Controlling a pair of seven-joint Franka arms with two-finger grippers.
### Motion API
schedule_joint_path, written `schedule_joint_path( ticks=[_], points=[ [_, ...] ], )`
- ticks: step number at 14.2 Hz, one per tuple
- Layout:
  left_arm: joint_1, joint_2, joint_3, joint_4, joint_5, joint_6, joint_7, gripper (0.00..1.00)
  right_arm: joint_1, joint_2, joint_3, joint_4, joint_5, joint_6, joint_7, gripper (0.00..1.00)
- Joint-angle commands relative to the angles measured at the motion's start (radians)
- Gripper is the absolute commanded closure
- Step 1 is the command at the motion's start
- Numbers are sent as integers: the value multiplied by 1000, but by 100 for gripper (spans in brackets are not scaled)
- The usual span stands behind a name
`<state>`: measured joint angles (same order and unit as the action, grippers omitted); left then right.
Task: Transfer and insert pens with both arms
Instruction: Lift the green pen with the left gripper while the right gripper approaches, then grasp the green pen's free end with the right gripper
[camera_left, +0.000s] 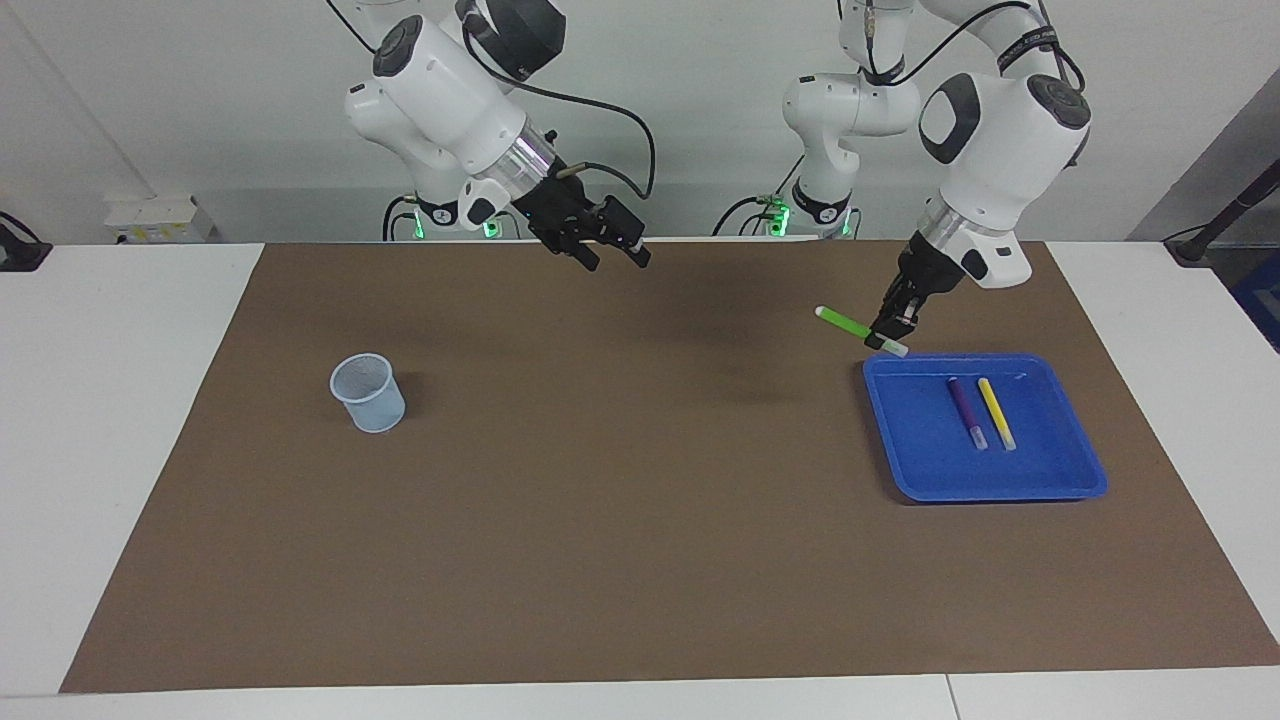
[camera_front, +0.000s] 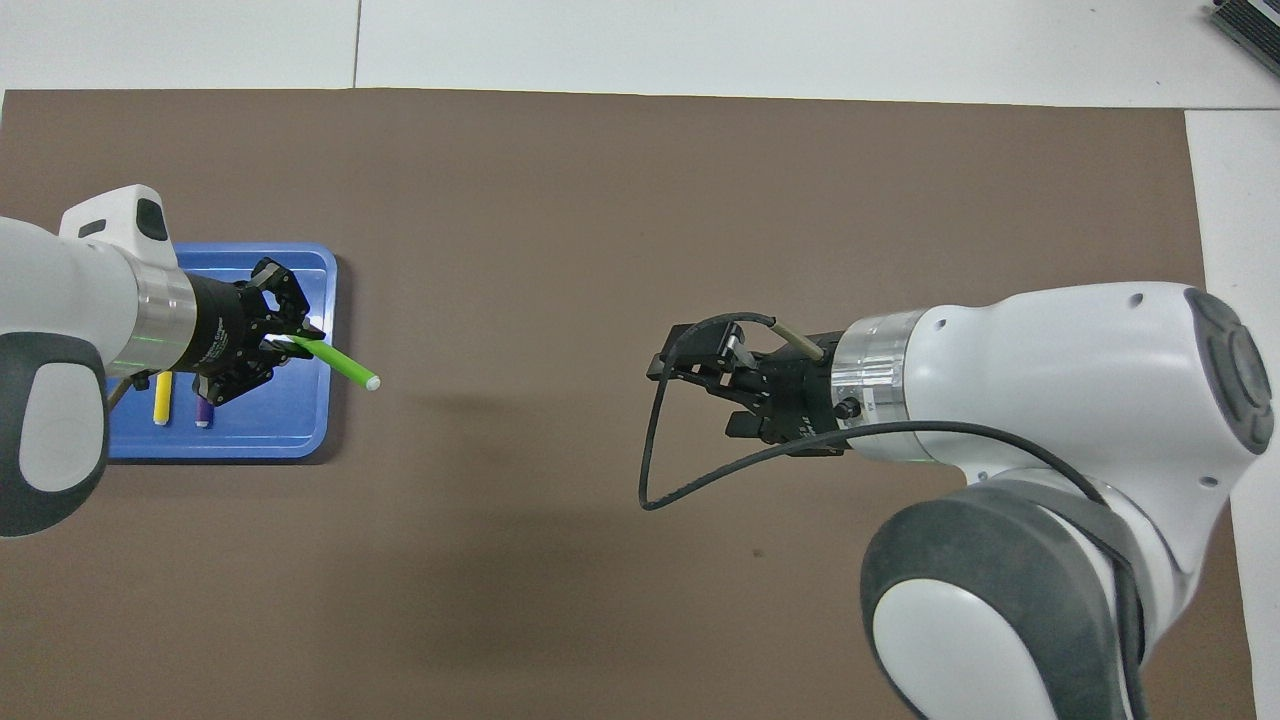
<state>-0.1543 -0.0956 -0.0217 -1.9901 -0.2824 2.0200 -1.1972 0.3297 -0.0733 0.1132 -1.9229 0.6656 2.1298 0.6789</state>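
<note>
Jaws of my left gripper (camera_left: 886, 335) clamp the slim green marker pen (camera_left: 846, 324) beside the blue plastic tray (camera_left: 1000, 480), tilted for handover; right gripper (camera_left: 610, 250) gapes wide.

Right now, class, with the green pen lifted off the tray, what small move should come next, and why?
Probably the left gripper should carry the green pen toward the table's middle. It is shut on the pen near the blue tray, and the open right gripper hangs over the mat, apparently ready to receive it.
</note>
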Motion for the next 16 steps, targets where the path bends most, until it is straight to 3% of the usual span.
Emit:
schedule_joint_path(
  ticks=[1, 4, 9, 16],
  points=[
    [-36, -59, 9, -53, -72, -18, -113, 100, 37, 29, 0, -8, 34, 88, 37, 0],
    [-68, -102, 11, -111, -171, -29, -140, 100, 119, 56, 0, -7, 109, 243, 112, 0],
    [-102, -134, 11, -144, -286, -9, -263, 100, 204, 104, 0, -2, 117, 401, 177, 0],
    [-129, -162, 11, -208, -339, 92, -329, 100, 295, 127, 0, -2, 118, 461, 226, 9]
  ],
)
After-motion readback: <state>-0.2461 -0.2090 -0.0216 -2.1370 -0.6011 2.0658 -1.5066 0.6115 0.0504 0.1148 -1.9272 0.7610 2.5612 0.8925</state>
